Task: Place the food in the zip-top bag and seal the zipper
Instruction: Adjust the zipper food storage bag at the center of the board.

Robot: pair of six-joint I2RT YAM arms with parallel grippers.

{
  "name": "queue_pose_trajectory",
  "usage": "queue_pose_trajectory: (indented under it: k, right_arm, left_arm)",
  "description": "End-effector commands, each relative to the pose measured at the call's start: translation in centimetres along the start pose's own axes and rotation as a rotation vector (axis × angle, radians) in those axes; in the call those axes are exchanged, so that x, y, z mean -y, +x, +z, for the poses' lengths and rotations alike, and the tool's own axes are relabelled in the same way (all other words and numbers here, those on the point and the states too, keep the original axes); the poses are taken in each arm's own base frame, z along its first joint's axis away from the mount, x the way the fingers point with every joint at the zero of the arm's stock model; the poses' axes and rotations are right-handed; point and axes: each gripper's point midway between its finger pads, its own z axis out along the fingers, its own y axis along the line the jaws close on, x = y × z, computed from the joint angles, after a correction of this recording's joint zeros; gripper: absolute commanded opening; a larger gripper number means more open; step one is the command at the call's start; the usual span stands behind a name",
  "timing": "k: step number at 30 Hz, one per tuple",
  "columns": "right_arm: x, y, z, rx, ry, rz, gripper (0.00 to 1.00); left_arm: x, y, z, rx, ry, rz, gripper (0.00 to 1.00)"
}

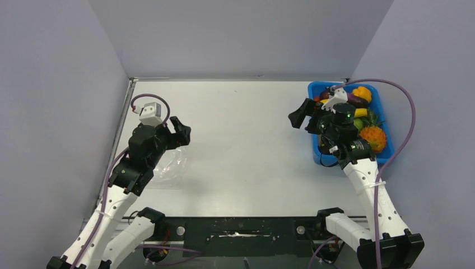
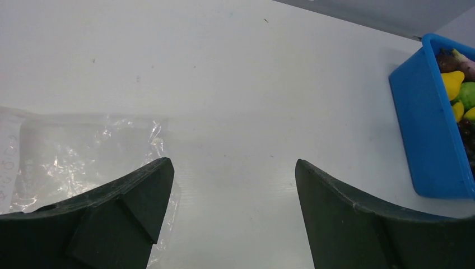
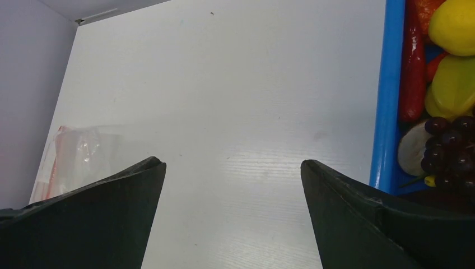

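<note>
1. From above, a white table [image 1: 246, 145] carries everything; both arms reach in from 6 o'clock.
2. The left claw [image 1: 180, 130] hangs over the table's left side, jaws spread wide and holding nothing.
3. The clear zip-top bag [image 1: 172, 165] lies flat on the table just toward 6 o'clock from that claw, partly hidden under the left arm, so its long axis cannot be read.
4. The zipper [image 3: 49, 162], a thin red strip, shows only in the right wrist view, along the bag's 9 o'clock edge. Whether it is parted cannot be told.
5. The right claw [image 1: 302, 116], also wide open and empty, hovers by the 9 o'clock wall of a blue bin [image 2: 417, 123].
6. All the food sits in that bin, including an orange pineapple [image 1: 373, 137] and purple grapes [image 3: 448, 145], toward 3 o'clock from the right claw.
7. Bag and food are well apart, across the table. The right arm is nearer the food and the left nearer the bag, so the first pick probably falls to the right.
</note>
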Motion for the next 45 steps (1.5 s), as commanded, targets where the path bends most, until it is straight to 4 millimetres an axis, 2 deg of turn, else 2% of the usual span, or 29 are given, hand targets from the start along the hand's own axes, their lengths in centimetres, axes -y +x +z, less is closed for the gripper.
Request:
queue_pose_trajectory:
  k: [1, 6, 13, 21, 25, 30, 37, 40, 45]
  right_arm:
    - [-1.0, -2.3, -1.0, 0.074, -0.028, -0.008, 0.98]
    - [-1.0, -1.7, -0.7, 0.057, -0.035, 0.006, 0.98]
    - [-1.6, -2.0, -0.7, 0.057, -0.066, 0.013, 0.98]
    - [-3.3, -0.9, -1.5, 0.055, -0.187, -0.011, 0.98]
    - [-4.2, -1.0, -2.3, 0.080, -0.235, -0.008, 0.98]
    - [-4.7, -1.4, -3.1, 0.121, -0.267, -0.035, 0.98]
    - [-3.7, -1.0, -3.5, 0.129, -0.220, -0.027, 0.98]
    - [-3.3, -0.8, -3.7, 0.128, -0.195, -0.012, 0.98]
    - [-2.8, -0.1, -3.9, 0.112, -0.172, 0.003, 0.98]
  left_arm:
    - [1.2, -2.0, 0.2, 0.071, 0.038, -0.027, 0.81]
    - [0.5, -2.1, 0.3, 0.079, 0.004, -0.032, 0.81]
    - [-5.3, -1.4, 1.3, 0.087, -0.357, -0.096, 0.81]
    - [-9.8, 1.5, 2.2, -0.041, -0.584, -0.029, 0.78]
    - [-9.9, 3.6, 4.1, -0.156, -0.535, -0.011, 0.76]
    - [-7.6, 5.3, 8.0, -0.290, -0.379, -0.016, 0.75]
    - [-10.2, 7.0, 11.5, -0.399, -0.533, 0.058, 0.74]
    - [-10.6, 8.3, 12.1, -0.466, -0.573, 0.148, 0.70]
    - [-11.9, 10.0, 11.9, -0.552, -0.667, 0.255, 0.65]
